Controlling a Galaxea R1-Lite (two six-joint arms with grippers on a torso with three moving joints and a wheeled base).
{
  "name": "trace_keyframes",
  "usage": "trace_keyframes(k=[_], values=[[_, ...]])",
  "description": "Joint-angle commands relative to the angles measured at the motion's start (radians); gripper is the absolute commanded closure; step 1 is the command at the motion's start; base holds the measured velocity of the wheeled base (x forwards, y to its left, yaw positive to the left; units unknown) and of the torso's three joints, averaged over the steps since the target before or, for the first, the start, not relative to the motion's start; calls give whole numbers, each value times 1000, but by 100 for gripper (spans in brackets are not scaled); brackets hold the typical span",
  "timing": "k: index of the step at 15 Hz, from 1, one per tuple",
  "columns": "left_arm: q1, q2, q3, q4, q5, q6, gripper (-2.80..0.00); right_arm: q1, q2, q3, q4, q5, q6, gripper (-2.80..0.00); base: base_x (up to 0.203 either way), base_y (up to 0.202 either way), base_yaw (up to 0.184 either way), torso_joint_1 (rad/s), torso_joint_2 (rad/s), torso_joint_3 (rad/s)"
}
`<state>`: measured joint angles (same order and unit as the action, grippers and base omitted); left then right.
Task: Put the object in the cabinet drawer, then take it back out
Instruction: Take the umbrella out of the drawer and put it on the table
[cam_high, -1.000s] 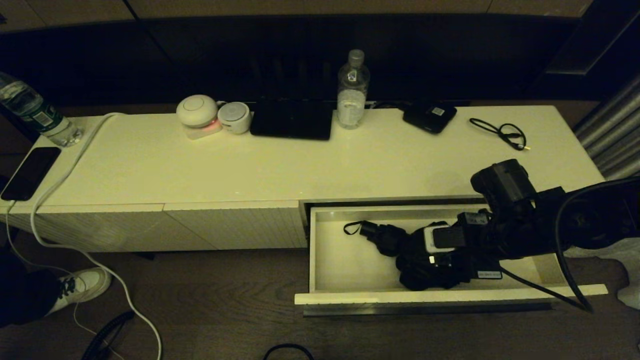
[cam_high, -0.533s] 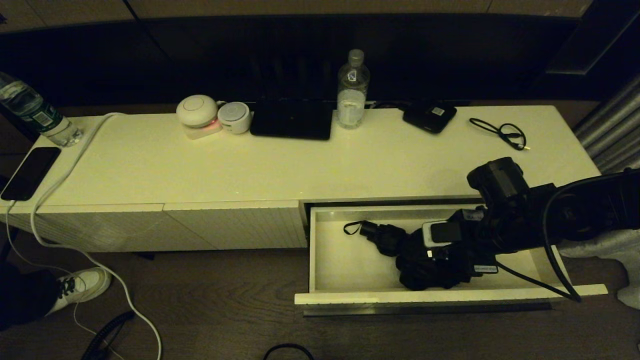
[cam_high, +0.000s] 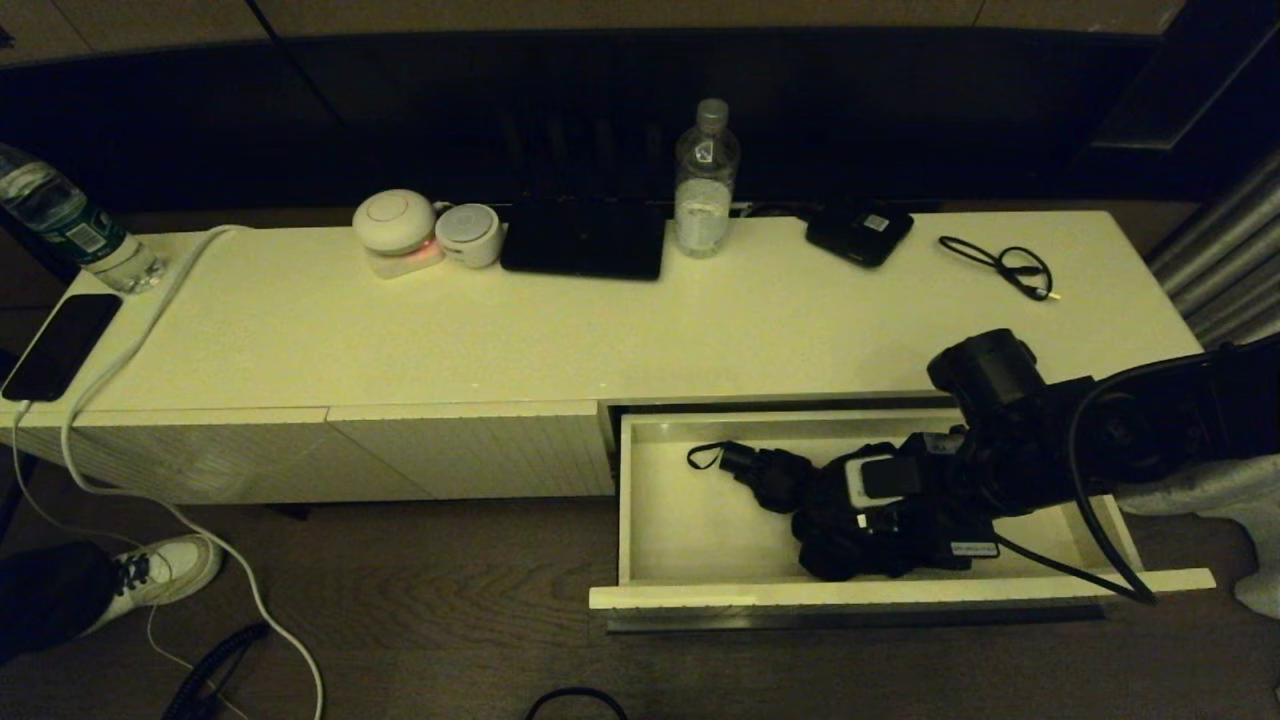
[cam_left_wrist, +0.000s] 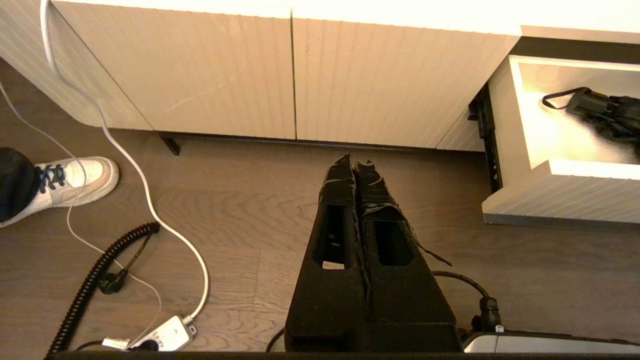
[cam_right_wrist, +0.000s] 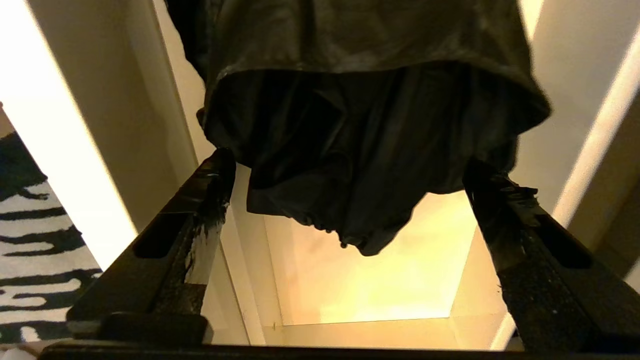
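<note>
Lying inside the pulled-out cabinet drawer (cam_high: 700, 530), the object (cam_high: 800, 485), a black folded fabric bundle, rests on the pale drawer floor from the drawer's left part to its middle, with its thin strap loop (cam_high: 703, 456) stretched out to the left. The right gripper (cam_high: 870, 500) reaches into the drawer from the right, just over the bundle. In the right wrist view its jaws stand wide apart, one finger (cam_right_wrist: 200, 200) on each side of the object (cam_right_wrist: 360, 130); the fabric hangs between them and the fingers do not pinch it, though whether the tips brush the cloth cannot be told. The left gripper (cam_left_wrist: 356, 167) hangs parked over the wooden floor (cam_left_wrist: 240, 210) in front of the closed ribbed panels (cam_left_wrist: 250, 75), its jaws pressed together and empty; from there the object's strap end (cam_left_wrist: 595, 107) shows in the open drawer (cam_left_wrist: 560, 190). On the tabletop (cam_high: 600, 330) stand a water bottle (cam_high: 706, 180), a flat black device (cam_high: 860, 232) with a white label, a thin black cable (cam_high: 1005, 265), a dark flat rectangular item (cam_high: 585, 238), two round white devices (cam_high: 425, 232) and, at the left end, a second bottle (cam_high: 70, 225) and a phone (cam_high: 60, 345). A white-shoed foot (cam_high: 165, 570) stands on the floor at the left.
</note>
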<state>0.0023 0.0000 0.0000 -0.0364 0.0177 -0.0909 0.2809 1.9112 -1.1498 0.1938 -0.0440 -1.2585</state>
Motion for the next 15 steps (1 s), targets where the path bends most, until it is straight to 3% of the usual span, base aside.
trace_keyframes(k=[1, 15], values=[[1, -2, 0, 0, 1, -1, 0, 1, 25, -5, 2, 1, -7, -280, 0, 0, 0, 0, 0, 0], [0, -2, 0, 0, 1, -1, 0, 3, 160, -94, -8, 10, 6, -280, 0, 0, 0, 0, 0, 0]])
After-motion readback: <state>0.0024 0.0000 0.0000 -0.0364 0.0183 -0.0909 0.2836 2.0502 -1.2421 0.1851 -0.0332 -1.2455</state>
